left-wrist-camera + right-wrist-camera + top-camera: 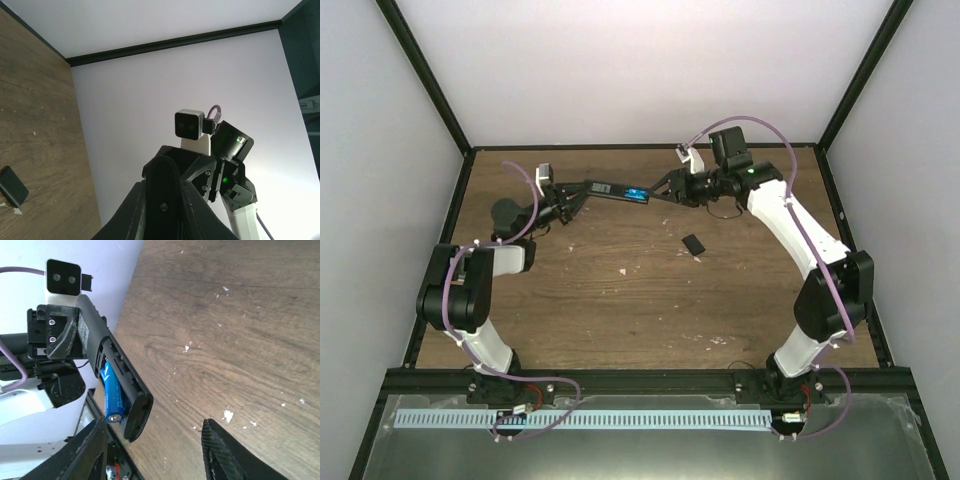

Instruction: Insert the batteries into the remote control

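The remote control (pixel 610 189) is held in the air over the far part of the table, with my left gripper (pixel 570 195) shut on its left end. In the left wrist view the remote control (pixel 167 177) stands end-on between the fingers of my left gripper (pixel 167 212). A blue battery (pixel 111 390) lies in the remote's (pixel 122 375) open compartment, its near end standing out a little. The battery (pixel 637 193) shows as a blue spot from above. My right gripper (pixel 665 189) is open at the remote's right end. The right gripper (pixel 155 450) holds nothing, and the remote's end sits near its left finger.
A small black cover piece (pixel 693 244) lies on the wooden table (pixel 620 300) right of centre, also in the left wrist view as the cover (pixel 11 186). White walls and a black frame close the table in at the back and sides.
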Motion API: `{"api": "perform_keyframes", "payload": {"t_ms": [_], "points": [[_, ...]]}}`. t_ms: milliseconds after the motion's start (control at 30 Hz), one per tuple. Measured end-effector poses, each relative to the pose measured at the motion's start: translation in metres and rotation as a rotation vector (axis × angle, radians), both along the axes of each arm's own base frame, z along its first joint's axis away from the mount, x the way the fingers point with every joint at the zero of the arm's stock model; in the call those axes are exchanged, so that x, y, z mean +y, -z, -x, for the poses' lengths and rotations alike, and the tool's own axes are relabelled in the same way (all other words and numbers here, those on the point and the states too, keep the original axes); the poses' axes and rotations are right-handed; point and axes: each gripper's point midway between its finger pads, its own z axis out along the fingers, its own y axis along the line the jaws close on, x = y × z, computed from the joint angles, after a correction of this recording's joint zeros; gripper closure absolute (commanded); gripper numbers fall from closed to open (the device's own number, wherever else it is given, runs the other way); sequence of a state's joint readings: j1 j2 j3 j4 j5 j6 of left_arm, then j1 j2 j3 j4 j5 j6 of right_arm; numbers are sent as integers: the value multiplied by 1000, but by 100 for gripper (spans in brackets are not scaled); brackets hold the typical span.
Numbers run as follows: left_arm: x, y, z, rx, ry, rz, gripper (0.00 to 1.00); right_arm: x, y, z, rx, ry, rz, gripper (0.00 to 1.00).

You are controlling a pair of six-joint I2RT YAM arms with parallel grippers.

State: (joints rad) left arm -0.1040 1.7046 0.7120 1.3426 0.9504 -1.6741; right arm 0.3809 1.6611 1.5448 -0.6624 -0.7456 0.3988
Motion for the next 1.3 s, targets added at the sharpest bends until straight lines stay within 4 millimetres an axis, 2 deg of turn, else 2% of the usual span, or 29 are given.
{"api": "perform_keyframes", "payload": {"t_ms": [500, 767, 1000, 1300], "points": [[-1, -3, -1, -3, 7, 6, 100, 2, -14, 4, 122, 11, -165, 57], [-2, -5, 0, -5, 22, 11, 100, 5, 4, 8, 192, 14, -206, 57], [-2, -1, -1, 11, 27, 14, 100, 10, 0, 5, 179, -1, -278, 58], [-3, -2, -3, 8, 38, 22, 100, 10, -2, 5, 167, -2, -278, 59]]}}
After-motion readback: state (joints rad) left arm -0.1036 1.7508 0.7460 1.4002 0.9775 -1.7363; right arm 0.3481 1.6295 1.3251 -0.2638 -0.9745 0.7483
